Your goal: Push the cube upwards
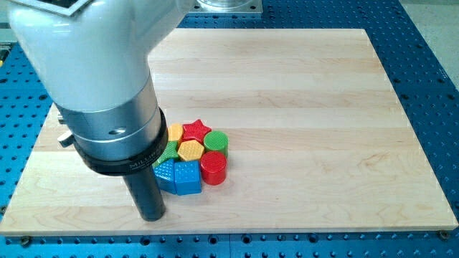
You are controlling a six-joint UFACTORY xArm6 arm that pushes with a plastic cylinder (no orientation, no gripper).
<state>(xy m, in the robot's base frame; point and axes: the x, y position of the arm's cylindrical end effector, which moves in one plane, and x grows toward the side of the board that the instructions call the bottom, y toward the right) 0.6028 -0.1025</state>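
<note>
Nearest the view's bottom, our tip (152, 216) rests on the wooden board (323, 107), clear of the blocks, just left of and below the blue cube (188, 177).

The cube looks like light, rigid plastic; we'd push its bottom face.

Packed around it: a second blue block (164, 175), red cylinder (213, 168), yellow hexagon (191, 150), green cylinder (216, 140), red star (195, 130).

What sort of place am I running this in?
Likely a robotics lab bench: a wooden board on a blue perforated metal table, with small coloured blocks clustered beside my tip.
</note>
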